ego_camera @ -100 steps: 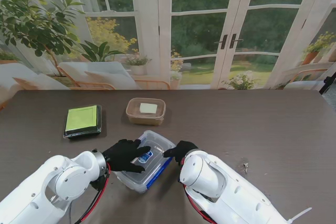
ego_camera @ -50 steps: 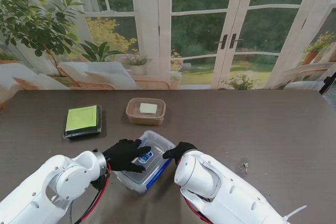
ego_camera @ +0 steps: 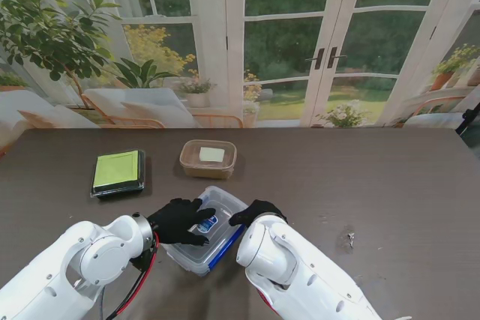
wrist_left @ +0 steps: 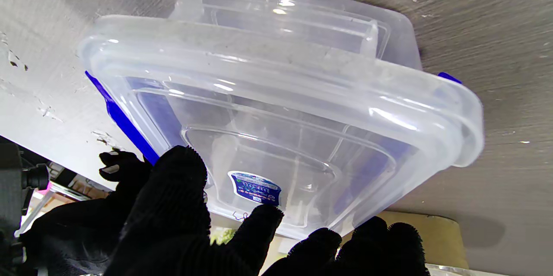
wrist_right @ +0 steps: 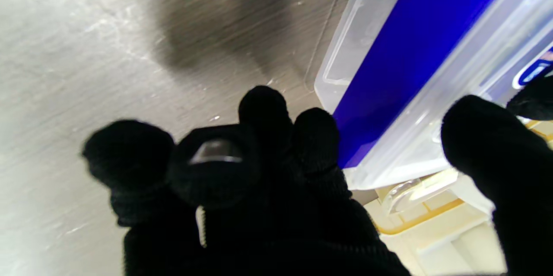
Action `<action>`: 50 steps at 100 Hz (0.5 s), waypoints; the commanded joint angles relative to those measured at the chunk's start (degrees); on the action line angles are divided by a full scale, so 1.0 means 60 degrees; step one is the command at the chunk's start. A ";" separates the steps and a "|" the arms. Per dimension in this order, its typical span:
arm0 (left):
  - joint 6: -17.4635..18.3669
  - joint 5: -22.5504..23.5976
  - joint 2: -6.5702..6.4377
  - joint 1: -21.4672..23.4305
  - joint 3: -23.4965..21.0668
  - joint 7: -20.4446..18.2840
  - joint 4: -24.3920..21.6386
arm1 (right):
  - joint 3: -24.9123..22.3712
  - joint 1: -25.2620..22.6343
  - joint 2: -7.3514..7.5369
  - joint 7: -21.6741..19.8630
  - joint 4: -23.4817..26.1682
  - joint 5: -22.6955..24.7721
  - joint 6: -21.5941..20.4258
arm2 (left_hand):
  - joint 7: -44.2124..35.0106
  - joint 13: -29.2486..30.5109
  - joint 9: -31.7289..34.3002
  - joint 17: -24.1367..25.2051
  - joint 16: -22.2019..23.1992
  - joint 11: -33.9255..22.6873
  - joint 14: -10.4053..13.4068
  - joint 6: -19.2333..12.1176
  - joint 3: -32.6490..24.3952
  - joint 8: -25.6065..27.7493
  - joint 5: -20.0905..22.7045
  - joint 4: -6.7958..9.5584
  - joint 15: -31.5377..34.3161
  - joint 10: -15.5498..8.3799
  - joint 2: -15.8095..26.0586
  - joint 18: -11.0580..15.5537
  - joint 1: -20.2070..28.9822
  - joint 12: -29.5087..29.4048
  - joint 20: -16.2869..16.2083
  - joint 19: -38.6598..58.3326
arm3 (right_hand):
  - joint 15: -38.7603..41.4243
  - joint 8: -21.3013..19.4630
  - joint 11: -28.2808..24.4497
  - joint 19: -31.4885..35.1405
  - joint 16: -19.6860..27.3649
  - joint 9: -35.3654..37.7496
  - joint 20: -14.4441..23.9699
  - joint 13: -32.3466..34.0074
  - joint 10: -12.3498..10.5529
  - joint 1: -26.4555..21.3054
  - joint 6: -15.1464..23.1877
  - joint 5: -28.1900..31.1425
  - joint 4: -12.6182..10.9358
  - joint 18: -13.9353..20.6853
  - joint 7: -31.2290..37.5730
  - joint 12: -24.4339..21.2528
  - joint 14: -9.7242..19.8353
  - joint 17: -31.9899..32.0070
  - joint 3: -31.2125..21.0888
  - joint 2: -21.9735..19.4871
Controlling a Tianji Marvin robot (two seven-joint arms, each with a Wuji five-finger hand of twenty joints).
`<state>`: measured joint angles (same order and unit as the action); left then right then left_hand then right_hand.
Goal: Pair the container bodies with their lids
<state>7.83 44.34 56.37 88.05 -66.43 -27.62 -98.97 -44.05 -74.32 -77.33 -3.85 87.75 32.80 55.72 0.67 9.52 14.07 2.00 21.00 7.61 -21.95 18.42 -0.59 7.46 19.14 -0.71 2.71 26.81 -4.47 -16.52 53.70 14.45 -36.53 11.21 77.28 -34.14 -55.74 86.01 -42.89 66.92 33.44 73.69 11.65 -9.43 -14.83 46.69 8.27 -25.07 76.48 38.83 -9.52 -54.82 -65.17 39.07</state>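
A clear plastic container (ego_camera: 217, 241) with its clear lid on and blue side clips stands near me at table centre. My left hand (ego_camera: 178, 220), in a black glove, lies flat on the lid with fingers spread beside the blue label (wrist_left: 255, 187); its thumb sits by one blue clip (wrist_left: 121, 120). My right hand (ego_camera: 255, 213) is at the container's right edge. There its fingers (wrist_right: 268, 138) curl against the same blue clip and the thumb reaches over the lid's rim. The lidded container (wrist_left: 276, 107) fills the left wrist view.
A brown lidded container (ego_camera: 208, 158) stands just beyond the clear one. A black container with a green lid (ego_camera: 118, 171) sits at the left. A small speck (ego_camera: 349, 239) lies on the dark table (ego_camera: 390, 177) to the right.
My right arm has swung left and its hand has edged a little closer onto the container's right rim. The left hand and the container have stayed put.
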 commanded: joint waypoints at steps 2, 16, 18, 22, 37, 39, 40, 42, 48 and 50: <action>-0.0027 -0.0011 0.0057 0.0258 0.0140 -0.0304 0.0256 | 0.0022 -0.0290 -0.0410 -0.0546 -0.0030 0.0269 0.0393 | -0.0220 0.0017 0.0982 0.0161 0.0050 -0.1732 0.0367 -0.0202 0.0191 0.0109 0.0248 0.0167 0.0191 -0.1177 0.0466 0.0352 -0.0208 0.0589 -0.0155 -0.0278 | 0.0114 0.0594 -0.0060 0.0145 -0.0146 0.0824 -0.0158 0.0249 -0.1007 -0.1124 0.0544 -0.0514 0.0408 -0.0233 0.0676 0.0031 0.0842 -0.0469 -0.1131 0.0961; -0.0103 -0.0016 0.0062 0.0312 0.0128 -0.0296 0.0213 | -0.0328 -0.0620 -0.0809 -0.0549 -0.0107 0.0745 0.0395 | -0.0223 0.0000 0.0975 0.0175 0.0048 -0.1729 0.0372 -0.0202 0.0193 0.0110 0.0262 0.0166 0.0184 -0.1187 0.0473 0.0358 -0.0214 0.0587 -0.0157 -0.0281 | -0.0057 0.1068 0.0056 -0.0044 -0.0097 0.0649 -0.0200 0.0257 -0.0958 -0.1523 0.0540 -0.1024 0.0810 -0.0146 0.0924 -0.0025 0.0988 -0.0560 -0.1380 0.1299; -0.0112 -0.0019 0.0062 0.0318 0.0126 -0.0299 0.0207 | -0.0346 -0.0647 -0.0846 -0.0506 -0.0126 0.0764 0.0396 | -0.0230 -0.0007 0.0977 0.0176 0.0048 -0.1730 0.0365 -0.0200 0.0196 0.0113 0.0279 0.0166 0.0182 -0.1173 0.0475 0.0363 -0.0220 0.0588 -0.0157 -0.0281 | -0.0078 0.1182 0.0033 -0.0064 -0.0096 0.0609 -0.0193 0.0259 -0.0969 -0.1570 0.0538 -0.1112 0.0912 -0.0122 0.1005 -0.0031 0.1030 -0.0581 -0.1460 0.1346; -0.0124 -0.0023 0.0062 0.0331 0.0122 -0.0303 0.0197 | -0.0390 -0.0707 -0.0931 -0.0383 -0.0164 0.0792 0.0396 | -0.0228 -0.0004 0.0976 0.0179 0.0048 -0.1730 0.0376 -0.0196 0.0194 0.0112 0.0280 0.0166 0.0183 -0.1177 0.0481 0.0361 -0.0218 0.0588 -0.0158 -0.0281 | -0.0096 0.1239 0.0003 -0.0084 -0.0093 0.0564 -0.0194 0.0265 -0.0989 -0.1671 0.0550 -0.1212 0.0967 -0.0074 0.1092 -0.0031 0.1054 -0.0625 -0.1520 0.1441; -0.0147 -0.0025 0.0064 0.0398 0.0079 -0.0297 0.0161 | -0.0456 -0.0881 -0.1216 0.0670 -0.0354 0.0497 0.0396 | -0.0220 -0.0015 0.0971 0.0190 0.0046 -0.1730 0.0384 -0.0201 0.0193 0.0110 0.0267 0.0166 0.0179 -0.1191 0.0487 0.0362 -0.0216 0.0588 -0.0158 -0.0285 | 0.0103 0.1739 -0.0174 -0.0094 -0.0213 0.0704 -0.0172 0.0279 -0.1054 -0.2310 0.0697 -0.1301 0.1402 -0.0028 0.1652 -0.0050 0.1345 -0.1039 -0.2135 0.2176; -0.0147 -0.0024 0.0065 0.0407 0.0072 -0.0293 0.0158 | -0.0425 -0.0873 -0.1226 0.0840 -0.0388 0.0375 0.0395 | -0.0227 -0.0011 0.0965 0.0190 0.0046 -0.1727 0.0384 -0.0205 0.0193 0.0113 0.0283 0.0166 0.0180 -0.1193 0.0496 0.0364 -0.0220 0.0587 -0.0158 -0.0285 | 0.0151 0.1798 -0.0177 -0.0081 -0.0243 0.0746 -0.0161 0.0277 -0.1070 -0.2421 0.0735 -0.1307 0.1463 0.0002 0.1732 -0.0058 0.1356 -0.1078 -0.2249 0.2307; -0.0147 -0.0023 0.0065 0.0411 0.0069 -0.0291 0.0156 | -0.0408 -0.0868 -0.1228 0.0911 -0.0403 0.0322 0.0395 | -0.0229 -0.0012 0.0970 0.0191 0.0046 -0.1729 0.0380 -0.0203 0.0193 0.0114 0.0289 0.0166 0.0180 -0.1189 0.0494 0.0366 -0.0217 0.0587 -0.0158 -0.0285 | 0.0152 0.1829 -0.0185 -0.0074 -0.0248 0.0769 -0.0151 0.0280 -0.1077 -0.2464 0.0744 -0.1305 0.1487 0.0016 0.1766 -0.0060 0.1410 -0.1087 -0.2291 0.2350; -0.0147 -0.0021 0.0066 0.0418 0.0064 -0.0287 0.0153 | -0.0380 -0.0861 -0.1232 0.1014 -0.0427 0.0246 0.0395 | -0.0231 -0.0015 0.0972 0.0197 0.0046 -0.1730 0.0378 -0.0202 0.0190 0.0114 0.0295 0.0167 0.0179 -0.1185 0.0495 0.0372 -0.0211 0.0588 -0.0157 -0.0288 | 0.0176 0.1861 -0.0196 -0.0051 -0.0265 0.0796 -0.0129 0.0282 -0.1110 -0.2540 0.0796 -0.1300 0.1517 0.0063 0.1818 -0.0061 0.1434 -0.1102 -0.2353 0.2449; -0.0144 -0.0017 0.0067 0.0436 0.0048 -0.0280 0.0149 | -0.0315 -0.0850 -0.1243 0.1267 -0.0470 0.0071 0.0394 | -0.0227 -0.0011 0.0973 0.0201 0.0046 -0.1731 0.0369 -0.0208 0.0196 0.0113 0.0288 0.0163 0.0181 -0.1191 0.0509 0.0371 -0.0220 0.0587 -0.0157 -0.0289 | 0.0216 0.1913 -0.0224 0.0038 -0.0303 0.0861 -0.0049 0.0292 -0.1172 -0.2748 0.0915 -0.1295 0.1577 0.0233 0.1937 -0.0047 0.1649 -0.1137 -0.2545 0.2706; -0.0143 -0.0015 0.0067 0.0441 0.0044 -0.0277 0.0148 | -0.0292 -0.0847 -0.1244 0.1371 -0.0482 -0.0017 0.0394 | -0.0223 -0.0020 0.0970 0.0204 0.0045 -0.1729 0.0379 -0.0204 0.0196 0.0112 0.0281 0.0163 0.0177 -0.1181 0.0508 0.0371 -0.0217 0.0587 -0.0157 -0.0290 | 0.0224 0.1926 -0.0230 0.0056 -0.0313 0.0875 -0.0028 0.0293 -0.1182 -0.2800 0.0941 -0.1286 0.1594 0.0274 0.1967 -0.0042 0.1676 -0.1146 -0.2599 0.2770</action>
<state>7.07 44.34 56.51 89.09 -67.08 -27.20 -99.51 -47.46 -78.64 -83.53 7.73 85.58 32.88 55.72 0.75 9.36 13.66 2.48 20.98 7.65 -21.96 18.42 -0.59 7.32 19.14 -0.71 2.05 26.81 -4.47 -16.53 53.70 14.45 -36.53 11.20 76.95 -23.76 -55.04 85.87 -43.72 66.89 33.29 73.71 11.97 -14.20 -16.27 43.14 18.79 -25.04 82.50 38.83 -9.53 -54.82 -71.55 46.72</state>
